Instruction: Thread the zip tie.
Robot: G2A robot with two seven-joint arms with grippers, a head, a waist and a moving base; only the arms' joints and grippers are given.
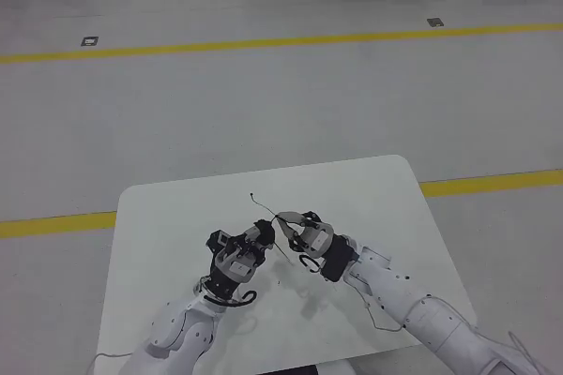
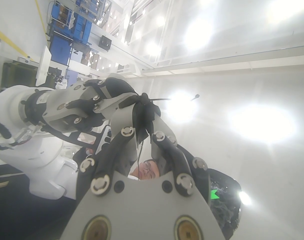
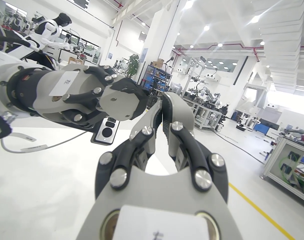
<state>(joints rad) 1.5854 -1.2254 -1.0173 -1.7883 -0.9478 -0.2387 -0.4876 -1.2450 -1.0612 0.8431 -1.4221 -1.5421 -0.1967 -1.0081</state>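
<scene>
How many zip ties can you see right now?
1. The zip tie is pinched between the left gripper and the right gripper above the table, both ends sticking out free. The fingers hide part of it.

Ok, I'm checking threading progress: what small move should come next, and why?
Probably bend one free end of the zip tie back toward the pinch: the left gripper and right gripper hold it close together, yet that end juts straight out, no loop.

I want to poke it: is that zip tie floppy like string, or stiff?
Probably springy, not floppy: the zip tie juts out straight past the shut jaws instead of hanging limp. It likely weighs almost nothing, since it looks as thin as a wire.
</scene>
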